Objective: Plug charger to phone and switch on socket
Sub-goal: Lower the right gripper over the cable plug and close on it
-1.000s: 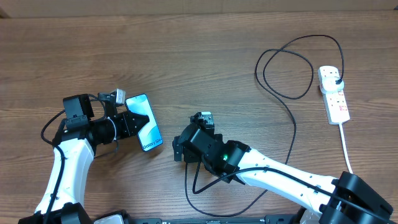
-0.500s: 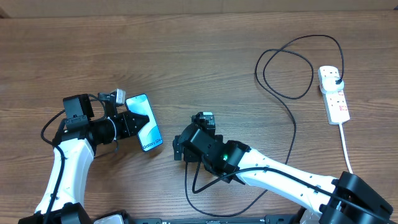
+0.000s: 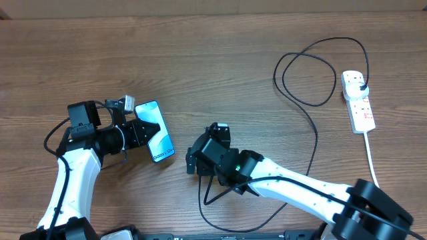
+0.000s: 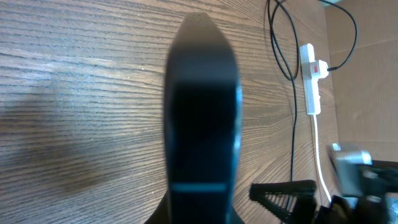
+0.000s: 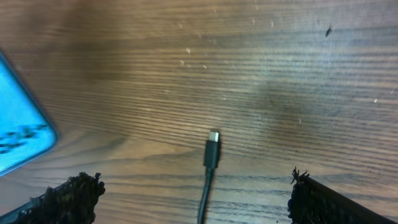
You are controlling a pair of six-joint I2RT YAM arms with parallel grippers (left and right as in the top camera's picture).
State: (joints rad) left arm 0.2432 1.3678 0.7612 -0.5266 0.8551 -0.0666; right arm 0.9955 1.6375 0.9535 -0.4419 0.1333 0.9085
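My left claw (image 3: pixel 142 130) pinches the phone (image 3: pixel 159 137), left on the desk (image 3: pixel 213 60). My right claw (image 5: pixel 193 183) hangs spread over the charger (image 5: pixel 212 151). It looks light and floppy, so grab the stiff connector.

overhead: top-down, far, whole table (image 3: pixel 200 53) | left wrist: close, along phone (image 4: pixel 202 124) toward socket (image 4: pixel 309 74) | right wrist: close, down on charger (image 5: pixel 211 152) tip | all share phone

This is looking like a robotics lab: a white left arm (image 3: pixel 67 177) and right arm (image 3: pixel 300 190) are reaching over a wood-grain desk (image 3: pixel 200 67), with brown board (image 4: pixel 367 50) lining its edge.
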